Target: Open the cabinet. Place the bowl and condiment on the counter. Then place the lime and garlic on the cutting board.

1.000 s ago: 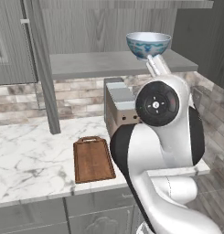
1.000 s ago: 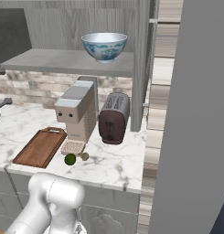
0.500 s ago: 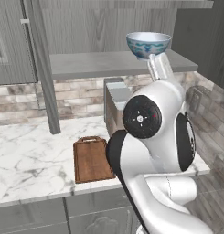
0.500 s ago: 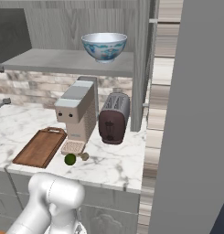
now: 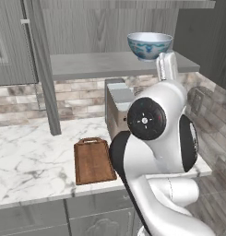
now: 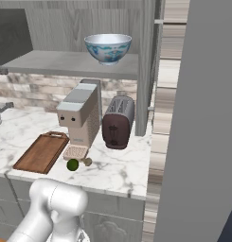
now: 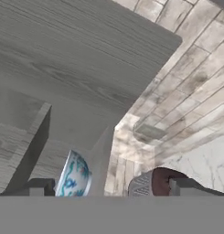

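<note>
No writing or brand marks can be read on anything. The cabinet [image 6: 146, 56] stands open, and the bowl [image 6: 108, 48], glossy white inside with a blue-and-white pattern outside, sits on its grey shelf at the upper centre of the right base view. Since the earlier frame the arm's big dark-faced joint has shifted slightly right in the left base view, while the bowl, board and fruit lie unchanged. On the veined marble counter [image 6: 122, 165] the dark wooden cutting board [image 6: 41, 152] with its loop handle lies at lower left; the lime [image 6: 73, 164] and garlic [image 6: 87, 161] rest just beside it, off the board. The gripper [image 7: 106, 188] has its jaws spread wide, holding nothing, with the bowl well beyond the tips.
</note>
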You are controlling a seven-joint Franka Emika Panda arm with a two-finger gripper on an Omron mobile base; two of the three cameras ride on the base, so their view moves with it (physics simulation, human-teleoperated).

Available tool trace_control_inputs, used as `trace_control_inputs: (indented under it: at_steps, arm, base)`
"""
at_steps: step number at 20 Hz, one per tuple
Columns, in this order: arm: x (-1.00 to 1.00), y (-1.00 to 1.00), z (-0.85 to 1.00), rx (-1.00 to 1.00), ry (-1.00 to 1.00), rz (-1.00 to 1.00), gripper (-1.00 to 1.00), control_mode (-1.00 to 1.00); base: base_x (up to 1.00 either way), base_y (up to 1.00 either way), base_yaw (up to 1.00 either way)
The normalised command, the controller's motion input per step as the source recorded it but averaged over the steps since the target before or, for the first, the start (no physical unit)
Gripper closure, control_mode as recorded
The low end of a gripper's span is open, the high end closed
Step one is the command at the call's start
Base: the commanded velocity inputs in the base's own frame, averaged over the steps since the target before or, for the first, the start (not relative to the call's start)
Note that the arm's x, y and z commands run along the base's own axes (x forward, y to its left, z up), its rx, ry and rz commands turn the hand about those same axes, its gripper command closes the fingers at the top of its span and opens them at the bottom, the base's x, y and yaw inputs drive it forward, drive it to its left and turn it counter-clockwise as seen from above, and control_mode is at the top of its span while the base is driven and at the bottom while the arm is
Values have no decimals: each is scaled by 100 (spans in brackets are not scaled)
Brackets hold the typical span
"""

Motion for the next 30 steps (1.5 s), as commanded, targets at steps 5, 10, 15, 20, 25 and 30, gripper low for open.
trace_control_inputs:
  at_steps: [5,10,15,20,25,30]
  arm:
    - [9,-16,15,17,0,0,-100,-100]
    - [23,-13,16,15,4,0,-100,-100]
    - [28,-2,9,10,0,0,-100,-100]
    - [38,0,5,5,0,0,-100,-100]
    - [33,-2,0,4,-4,0,-100,-100]
    - [29,-12,0,8,-4,0,-100,-100]
  base:
    - [0,0,0]
    - [0,0,0]
    - [0,0,0]
    - [0,0,0]
    - [0,0,0]
    - [0,0,0]
